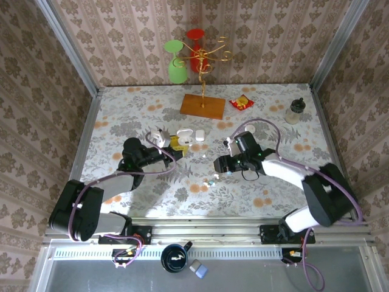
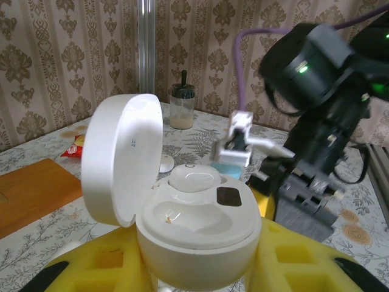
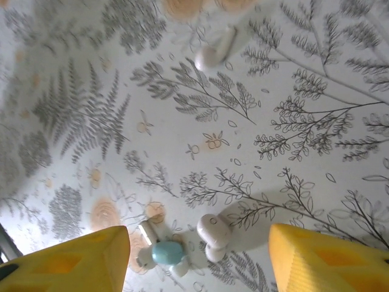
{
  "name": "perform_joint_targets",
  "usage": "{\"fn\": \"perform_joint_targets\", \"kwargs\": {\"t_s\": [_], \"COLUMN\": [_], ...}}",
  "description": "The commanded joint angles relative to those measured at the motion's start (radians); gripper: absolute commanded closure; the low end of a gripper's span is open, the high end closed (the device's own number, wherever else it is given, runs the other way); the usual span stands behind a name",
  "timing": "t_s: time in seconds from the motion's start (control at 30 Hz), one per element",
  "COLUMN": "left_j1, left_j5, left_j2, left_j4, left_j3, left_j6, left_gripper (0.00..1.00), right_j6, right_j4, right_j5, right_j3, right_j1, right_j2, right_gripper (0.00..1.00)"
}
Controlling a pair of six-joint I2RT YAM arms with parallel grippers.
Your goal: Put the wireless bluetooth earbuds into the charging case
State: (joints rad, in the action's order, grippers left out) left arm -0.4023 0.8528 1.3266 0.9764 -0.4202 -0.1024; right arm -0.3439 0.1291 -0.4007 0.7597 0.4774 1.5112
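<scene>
The white charging case (image 2: 200,243) stands with its lid (image 2: 121,158) swung open to the left, and my left gripper (image 1: 160,141) is shut on its base between yellow pads (image 2: 304,261). One white earbud (image 2: 194,179) sits in the far slot; the near slot (image 2: 197,220) is bare. My right gripper (image 3: 197,261) hangs open just above the table, its yellow fingertips (image 3: 70,258) apart. On the table between them lie a white earbud (image 3: 214,234) and a pale-blue earbud (image 3: 167,252), touched by neither finger. Another white earbud (image 3: 213,55) lies farther off. In the top view the loose earbuds (image 1: 209,181) lie below the right gripper (image 1: 216,172).
A wooden stand (image 1: 202,106) with a gold rack holding green and red glasses is at the back. A red snack packet (image 1: 242,102) and a small jar (image 1: 296,111) sit at the back right. One more white case lies beside the left gripper.
</scene>
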Motion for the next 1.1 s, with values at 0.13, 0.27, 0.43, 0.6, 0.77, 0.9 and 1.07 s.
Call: {"fn": "perform_joint_targets", "kwargs": {"t_s": [0.13,0.27,0.43,0.6,0.77,0.9,1.07], "left_j1": [0.006,0.006,0.006,0.006,0.005,0.002,0.003], "left_j5": [0.022,0.018,0.02,0.019,0.024,0.026,0.024], "left_j2": [-0.036,-0.055,-0.068,-0.078,-0.076,-0.078,-0.083], "left_j4": [-0.013,-0.03,-0.055,-0.082,-0.084,-0.083,-0.094], "left_j3": [-0.017,-0.015,-0.018,-0.02,-0.026,-0.029,-0.028], "left_j6": [0.009,0.016,0.02,0.035,0.033,0.031,0.039], "left_gripper": [0.76,0.76,0.76,0.76,0.76,0.76,0.76], "right_j6": [0.066,0.083,0.096,0.096,0.097,0.102,0.11], "right_j4": [0.075,0.093,0.104,0.115,0.126,0.131,0.14], "right_j5": [-0.143,-0.175,-0.213,-0.245,-0.244,-0.247,-0.244], "right_j3": [0.147,0.172,0.149,0.1,0.078,0.071,0.065], "right_j1": [-0.006,-0.006,-0.006,-0.004,-0.003,-0.001,0.004], "right_j2": [0.19,0.249,0.278,0.259,0.231,0.229,0.224], "right_gripper": [0.41,0.43,0.46,0.51,0.6,0.63,0.66]}}
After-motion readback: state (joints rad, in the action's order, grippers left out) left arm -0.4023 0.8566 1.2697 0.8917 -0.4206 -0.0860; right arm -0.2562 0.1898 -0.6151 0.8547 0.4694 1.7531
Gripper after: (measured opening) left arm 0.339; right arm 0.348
